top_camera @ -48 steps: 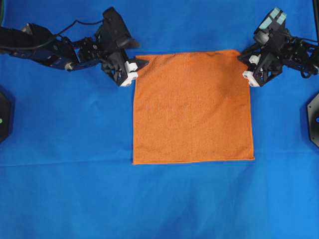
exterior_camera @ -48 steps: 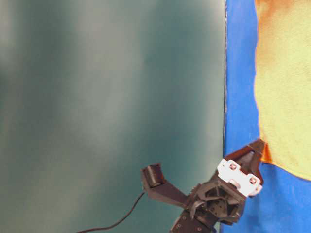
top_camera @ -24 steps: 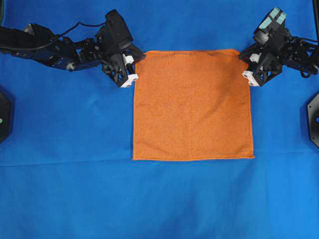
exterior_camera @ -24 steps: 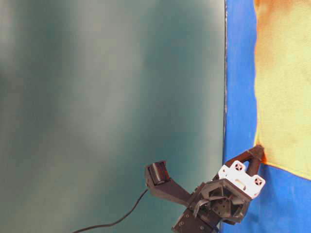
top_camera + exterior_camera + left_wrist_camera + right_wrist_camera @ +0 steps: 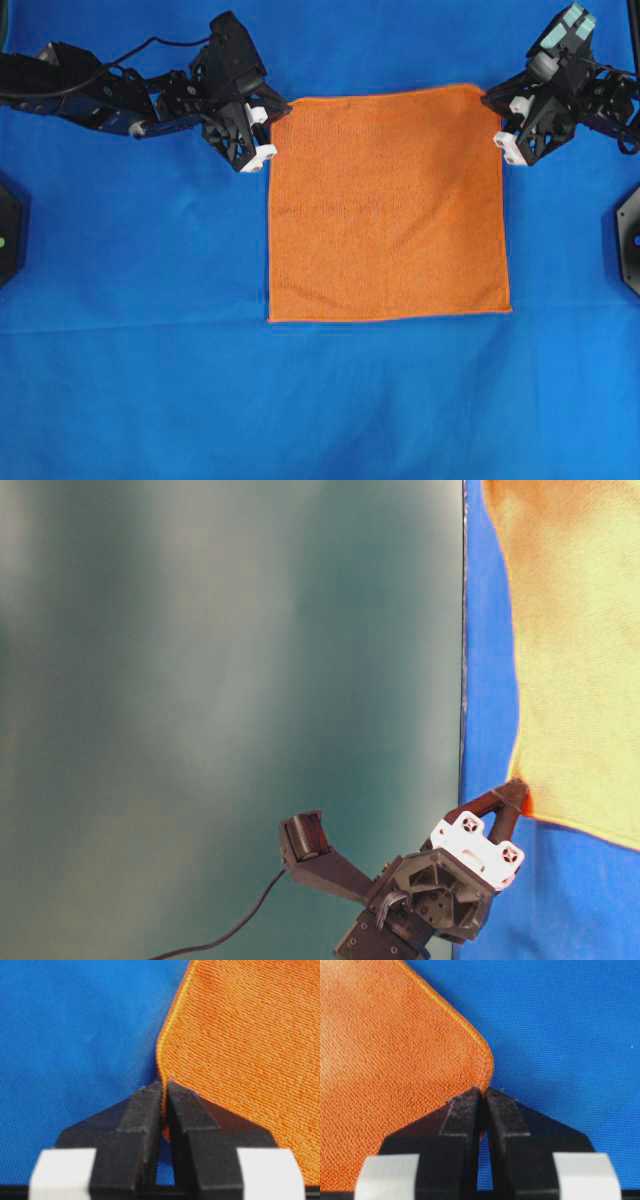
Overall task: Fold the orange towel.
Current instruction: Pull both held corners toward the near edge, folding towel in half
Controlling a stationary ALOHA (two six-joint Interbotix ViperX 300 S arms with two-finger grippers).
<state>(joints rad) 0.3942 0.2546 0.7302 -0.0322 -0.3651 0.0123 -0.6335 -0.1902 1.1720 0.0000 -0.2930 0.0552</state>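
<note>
We have the orange towel (image 5: 388,205) flat on the blue cloth (image 5: 320,400), left gripper (image 5: 268,128) and right gripper (image 5: 500,122) each clamped on a far corner; the free near edge lies straight ahead.

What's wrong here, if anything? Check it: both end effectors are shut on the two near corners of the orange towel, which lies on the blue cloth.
One thing is wrong: the corners. In the overhead view the left end effector and the right end effector pinch the orange towel's two far corners, at the top of the picture; the near corners lie free on the blue cloth. The rest stands.
</note>
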